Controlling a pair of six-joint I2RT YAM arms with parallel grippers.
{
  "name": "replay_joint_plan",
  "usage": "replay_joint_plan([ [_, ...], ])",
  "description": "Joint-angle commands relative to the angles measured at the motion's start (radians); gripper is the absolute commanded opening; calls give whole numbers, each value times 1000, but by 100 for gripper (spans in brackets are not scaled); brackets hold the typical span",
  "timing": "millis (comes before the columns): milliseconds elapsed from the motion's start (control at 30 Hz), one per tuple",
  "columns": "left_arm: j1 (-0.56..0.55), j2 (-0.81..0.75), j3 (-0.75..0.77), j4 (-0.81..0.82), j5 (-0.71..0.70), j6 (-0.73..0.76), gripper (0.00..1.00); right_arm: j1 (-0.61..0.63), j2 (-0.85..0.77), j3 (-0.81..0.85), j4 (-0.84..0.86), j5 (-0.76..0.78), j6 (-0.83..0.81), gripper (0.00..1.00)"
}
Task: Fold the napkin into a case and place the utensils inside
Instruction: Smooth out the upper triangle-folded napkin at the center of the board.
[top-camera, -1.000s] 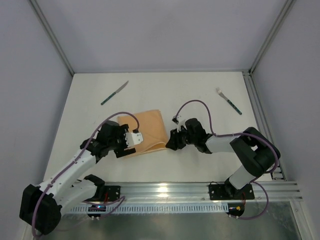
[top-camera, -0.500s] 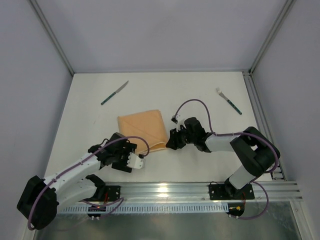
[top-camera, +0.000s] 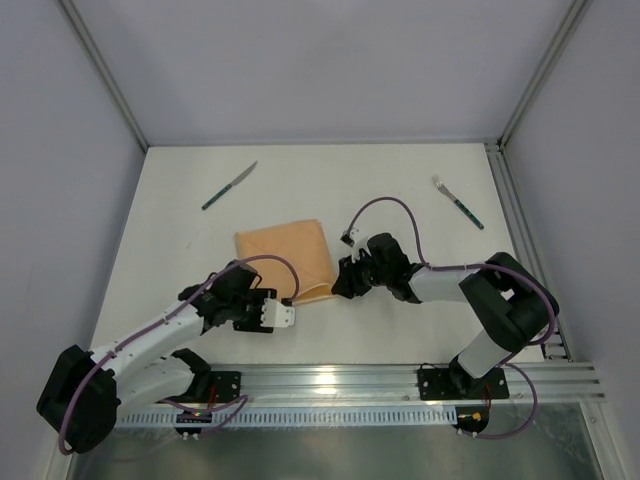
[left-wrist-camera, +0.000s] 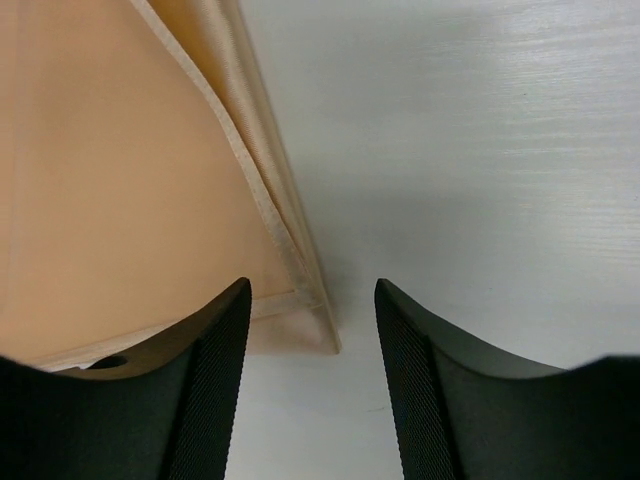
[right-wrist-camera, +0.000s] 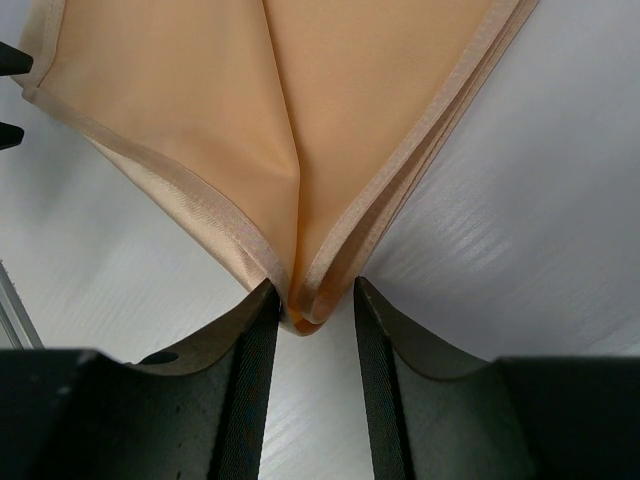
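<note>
The napkin (top-camera: 285, 258), a folded peach-orange cloth with a slight sheen and stacked hems, lies mid-frame in the top view. The right gripper (right-wrist-camera: 308, 300) is part open around its lower right corner. The left gripper (left-wrist-camera: 312, 390), jaws apart and empty, is nearer the lower left corner, which lies just ahead of its gap, the hem running up-left in its wrist view.

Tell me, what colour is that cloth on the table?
The napkin is peach-orange with a slight sheen, clearest in the right wrist view.
</note>
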Motion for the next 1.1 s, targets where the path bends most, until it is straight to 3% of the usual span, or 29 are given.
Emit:
replay_joint_plan([
  [0,-3,43,33,13,-12,-41,54,4,12,15,-47,38,-31,41],
  [200,-2,65,33,39,-66,-34,50,5,11,14,-54,35,-35,41],
  [333,-3,88,49,27,-63,-54,38,5,8,11,-54,34,-35,41],
  [533,-3,50,52,41,-29,-87,43,4,4,12,-61,40,-35,42],
  [867,-2,92,69,76,-43,-110,32,4,-2,11,-66,40,-38,42],
  [1000,-3,100,72,64,-61,-103,24,4,-5,11,-67,40,-41,42],
  [1067,-3,102,70,63,-77,-100,13,4,-5,11,-69,41,-41,42],
])
